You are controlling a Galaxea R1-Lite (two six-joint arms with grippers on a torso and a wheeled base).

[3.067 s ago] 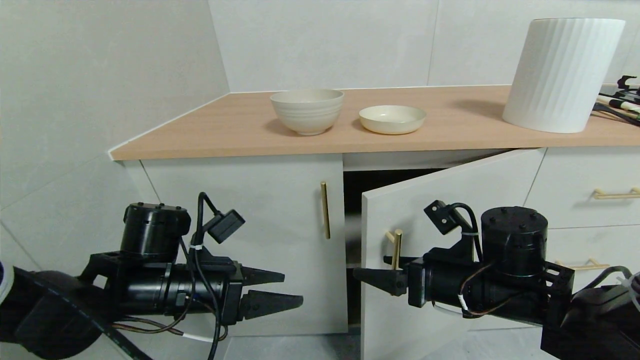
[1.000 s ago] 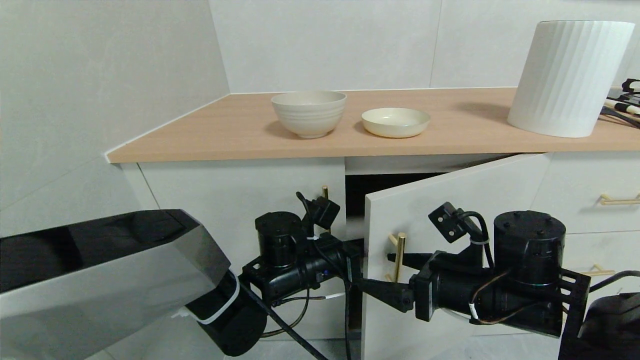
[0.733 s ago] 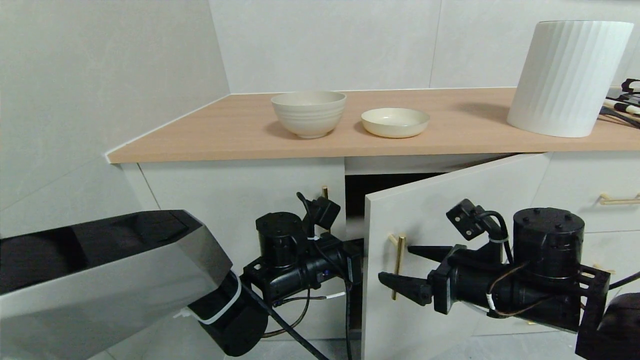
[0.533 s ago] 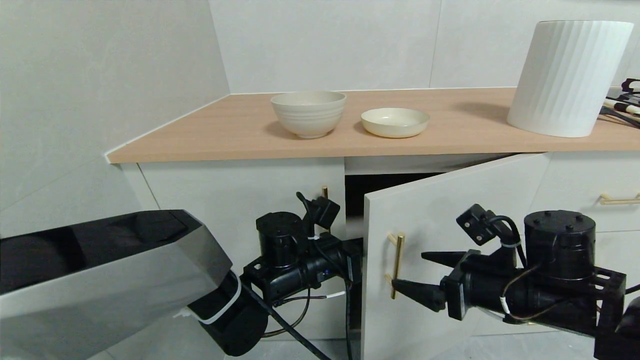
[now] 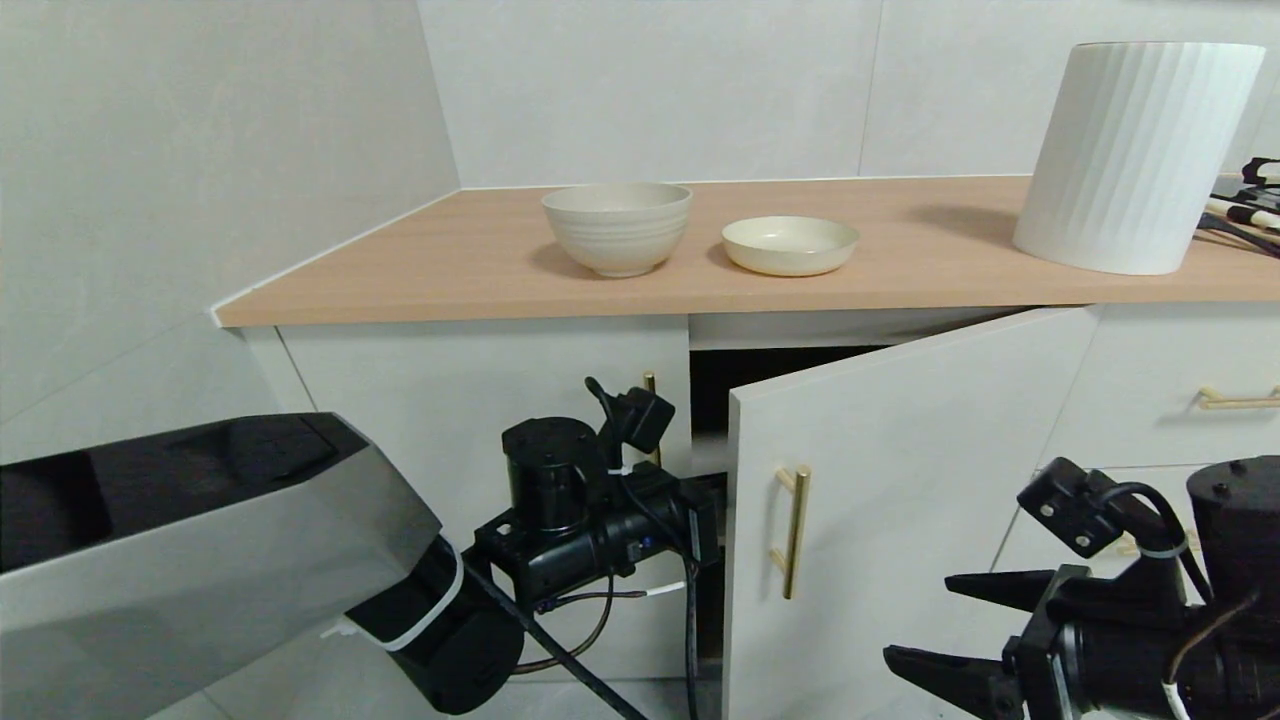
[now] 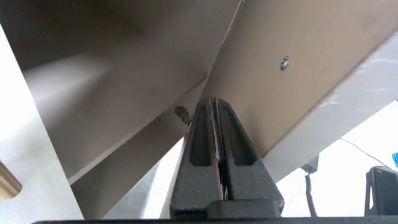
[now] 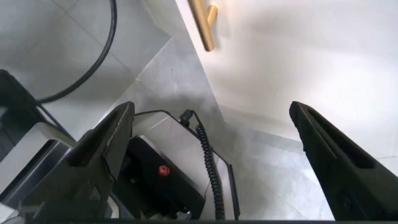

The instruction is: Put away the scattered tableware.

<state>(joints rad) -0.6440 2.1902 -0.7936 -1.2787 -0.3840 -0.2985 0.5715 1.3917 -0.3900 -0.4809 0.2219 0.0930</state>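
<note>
Your left gripper [image 6: 213, 99], fingers pressed together, sits in the gap behind the open door [image 5: 900, 430]. Your right gripper [image 5: 920, 617] gapes wide, low, apart from the handle [image 5: 795, 530]. Bowl [image 5: 617, 226] and dish [image 5: 790, 243] stand on the counter [image 5: 450, 270].

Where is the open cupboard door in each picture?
Head view: the open door stands ajar under the counter, right of the dark gap.
Left wrist view: the door's inner face, with a small screw, runs beside the shut left gripper.
Right wrist view: the door's outer face shows above the grey floor.
Shared landmark: the gold handle on the door, also seen in the right wrist view.
</note>
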